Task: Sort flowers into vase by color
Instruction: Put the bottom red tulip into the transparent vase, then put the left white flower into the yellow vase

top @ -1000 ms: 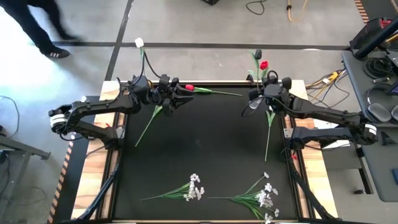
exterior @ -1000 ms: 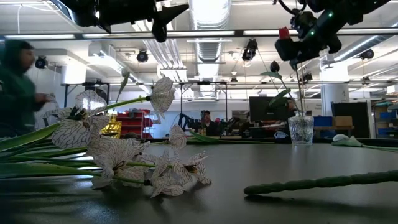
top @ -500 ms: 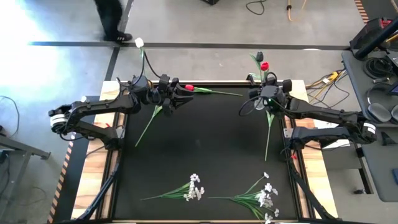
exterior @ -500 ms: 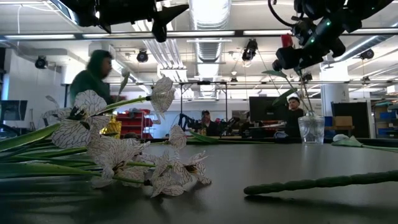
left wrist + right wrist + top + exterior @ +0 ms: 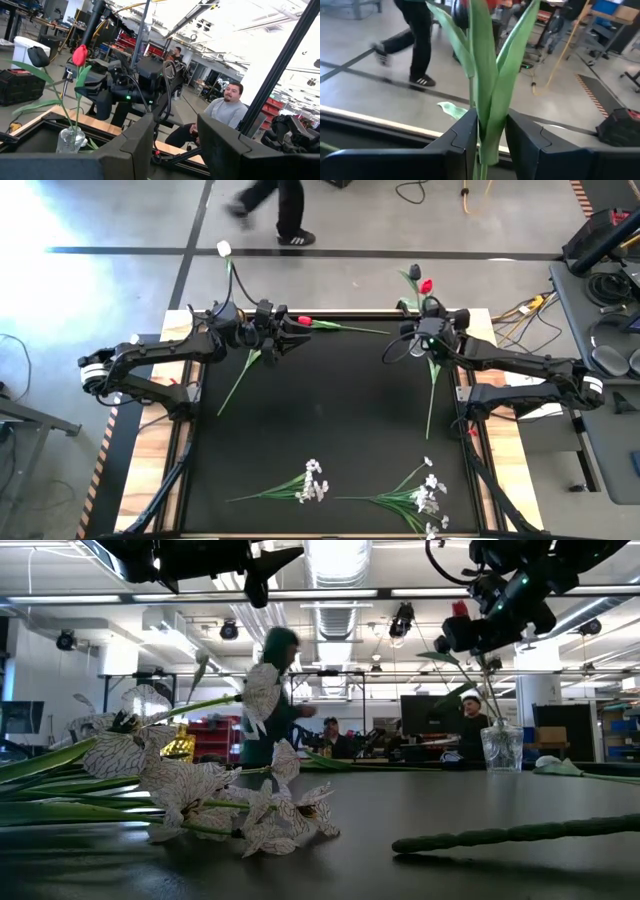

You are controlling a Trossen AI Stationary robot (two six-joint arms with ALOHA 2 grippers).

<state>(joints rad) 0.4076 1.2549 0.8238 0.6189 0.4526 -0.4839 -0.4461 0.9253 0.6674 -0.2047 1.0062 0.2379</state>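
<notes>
Across the matte black table (image 5: 320, 410), thin green stems lie flat: one loose flower (image 5: 241, 373) slants toward 7 o'clock, while the leafy white sprays (image 5: 420, 497) rest near the 6 o'clock edge. At 1 o'clock the right gripper (image 5: 430, 328) opens around an upright red tulip stem (image 5: 482, 107) beside the clear glass vase (image 5: 500, 748). At 11 o'clock the left gripper (image 5: 290, 332) hangs spread open

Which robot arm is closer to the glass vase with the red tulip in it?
The right. The right gripper is directly over the glass vase at the table's far right corner, opening around a tulip stem. The left gripper hovers across the table, far left.
</notes>
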